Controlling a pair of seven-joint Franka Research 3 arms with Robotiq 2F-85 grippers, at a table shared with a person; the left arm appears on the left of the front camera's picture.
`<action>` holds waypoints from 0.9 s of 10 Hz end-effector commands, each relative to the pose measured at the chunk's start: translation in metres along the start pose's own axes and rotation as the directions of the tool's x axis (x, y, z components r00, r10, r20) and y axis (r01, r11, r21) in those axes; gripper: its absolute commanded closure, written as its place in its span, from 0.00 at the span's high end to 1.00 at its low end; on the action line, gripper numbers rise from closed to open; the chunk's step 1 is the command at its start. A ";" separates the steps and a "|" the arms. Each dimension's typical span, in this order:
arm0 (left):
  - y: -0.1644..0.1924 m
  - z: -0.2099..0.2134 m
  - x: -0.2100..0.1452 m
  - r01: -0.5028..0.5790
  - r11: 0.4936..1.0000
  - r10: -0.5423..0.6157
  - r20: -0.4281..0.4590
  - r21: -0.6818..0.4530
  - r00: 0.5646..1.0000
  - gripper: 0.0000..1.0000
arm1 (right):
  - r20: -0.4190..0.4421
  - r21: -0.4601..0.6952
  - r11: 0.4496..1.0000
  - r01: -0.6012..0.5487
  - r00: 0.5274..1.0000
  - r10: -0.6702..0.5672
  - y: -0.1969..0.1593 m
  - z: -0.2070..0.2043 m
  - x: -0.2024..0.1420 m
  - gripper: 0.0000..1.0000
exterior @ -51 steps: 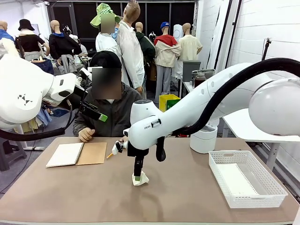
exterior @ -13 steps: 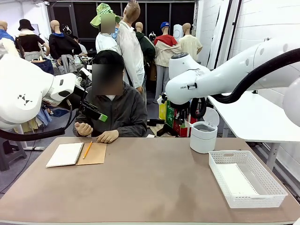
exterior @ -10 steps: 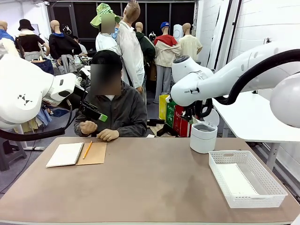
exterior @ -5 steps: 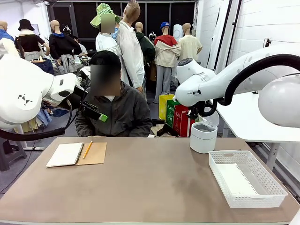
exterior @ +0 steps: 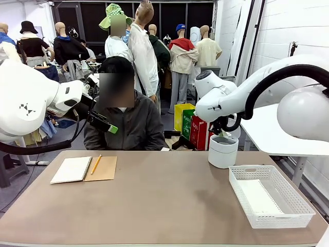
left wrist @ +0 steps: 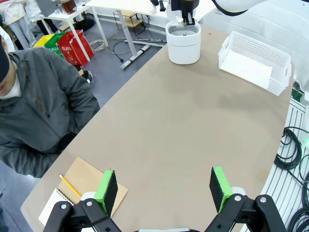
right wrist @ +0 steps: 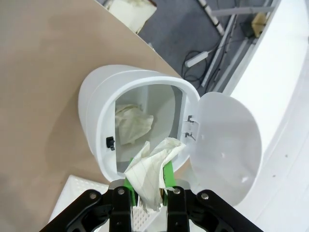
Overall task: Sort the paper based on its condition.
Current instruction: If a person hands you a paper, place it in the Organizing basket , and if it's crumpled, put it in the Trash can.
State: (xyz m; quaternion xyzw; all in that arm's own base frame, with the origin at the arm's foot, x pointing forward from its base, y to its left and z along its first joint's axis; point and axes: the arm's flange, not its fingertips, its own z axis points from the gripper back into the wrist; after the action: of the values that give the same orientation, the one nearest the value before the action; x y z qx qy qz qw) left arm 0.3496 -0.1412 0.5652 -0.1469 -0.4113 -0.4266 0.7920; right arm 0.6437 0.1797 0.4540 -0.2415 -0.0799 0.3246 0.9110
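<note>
A: Where's the right tool [right wrist: 145, 191]?

B: Above the open white bin [right wrist: 104, 121], jaws nearly together, pinching a crumpled paper [right wrist: 150, 166]. Another wad [right wrist: 133, 123] lies inside, below the fingertips.

A: And how should it handle?

B: Light, soft and springy, I'd guess; grip the bunched middle. The left tool [left wrist: 164, 186] hangs wide open, empty, over the bench [left wrist: 193, 121].

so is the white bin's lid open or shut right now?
Open. The lid is swung aside from the bin, a crumpled paper lying inside.
</note>
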 end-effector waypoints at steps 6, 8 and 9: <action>0.000 0.000 -0.001 -0.011 1.000 0.011 -0.002 -0.007 1.000 1.00 | 0.044 -0.049 0.997 0.057 0.998 -0.055 -0.007 -0.022 0.016 0.60; 0.000 0.000 -0.001 -0.011 1.000 0.011 -0.002 -0.007 1.000 1.00 | 0.067 -0.064 0.995 0.072 0.995 -0.068 -0.007 -0.020 0.014 1.00; 0.000 0.000 -0.001 -0.011 1.000 0.011 -0.002 -0.007 1.000 1.00 | 0.078 -0.067 0.995 0.080 0.994 -0.074 -0.007 -0.017 0.013 1.00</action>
State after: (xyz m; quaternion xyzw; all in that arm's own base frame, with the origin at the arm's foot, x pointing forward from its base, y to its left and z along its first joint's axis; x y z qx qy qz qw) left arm 0.3496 -0.1413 0.5652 -0.1469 -0.4113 -0.4266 0.7920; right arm 0.6616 0.1767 0.4432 -0.2365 -0.1132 0.3099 0.9139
